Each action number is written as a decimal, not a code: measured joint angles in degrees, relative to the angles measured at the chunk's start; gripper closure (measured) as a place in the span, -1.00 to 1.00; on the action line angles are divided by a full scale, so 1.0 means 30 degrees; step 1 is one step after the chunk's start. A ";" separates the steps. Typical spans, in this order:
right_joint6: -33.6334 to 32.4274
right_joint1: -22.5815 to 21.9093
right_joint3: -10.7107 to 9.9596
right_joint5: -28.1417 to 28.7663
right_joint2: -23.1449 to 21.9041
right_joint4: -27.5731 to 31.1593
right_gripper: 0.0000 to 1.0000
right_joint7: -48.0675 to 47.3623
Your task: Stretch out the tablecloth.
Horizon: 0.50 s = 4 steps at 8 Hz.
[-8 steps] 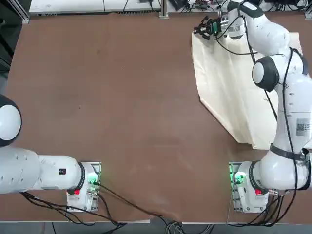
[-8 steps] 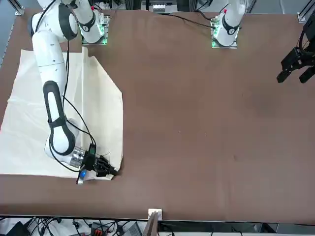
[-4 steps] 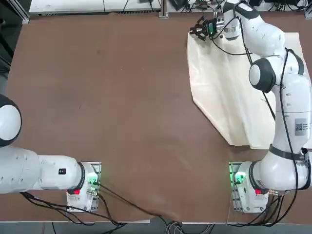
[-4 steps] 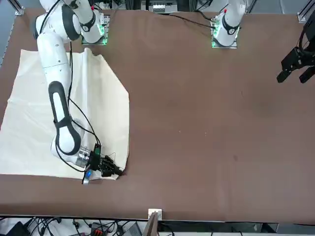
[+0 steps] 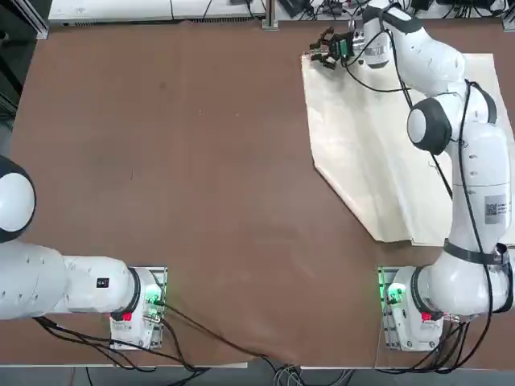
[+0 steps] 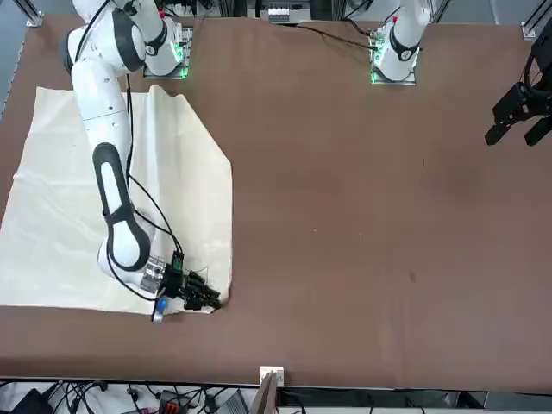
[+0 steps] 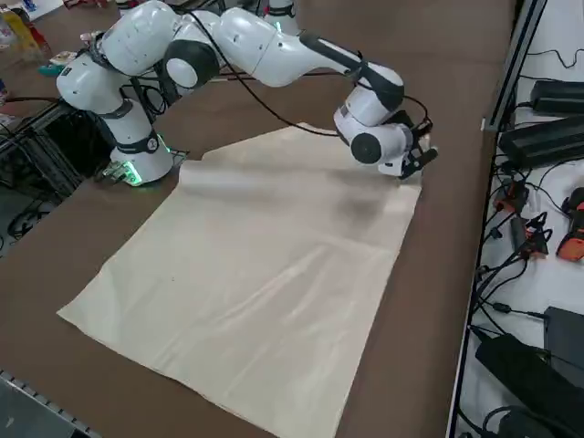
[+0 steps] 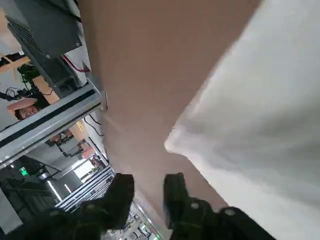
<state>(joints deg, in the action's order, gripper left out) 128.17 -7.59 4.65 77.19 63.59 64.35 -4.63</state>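
The tablecloth is a cream-white sheet spread over the right part of the brown table, softly creased, and also seen in the front view and the right side view. My right gripper hovers at the cloth's far left corner, close to the table's far edge, with the arm reaching over the sheet. In the front view the gripper sits right at that corner. In the wrist view the gripper has its fingers apart with nothing between them, and the tablecloth's corner lies free just beyond the tips.
Bare brown tabletop stretches left of the cloth. The table's far edge with cables and a metal rail runs just past the gripper. Power bricks and cables lie beyond that edge. The parked left arm's gripper hangs across the table.
The right gripper moved left along the far edge, pulling the cloth's corner with it and widening the sheet. Its fingers then parted and let the corner go.
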 joint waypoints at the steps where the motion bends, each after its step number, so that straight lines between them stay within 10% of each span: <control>1: 0.0188 -0.0139 0.0000 0.0048 0.0001 -0.0059 -0.15 -0.0005; 4: 0.0398 -0.0447 -0.0003 0.0106 0.0004 -0.0232 -0.45 -0.0017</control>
<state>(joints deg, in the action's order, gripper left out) 129.37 -8.93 4.64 77.50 63.61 63.65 -4.68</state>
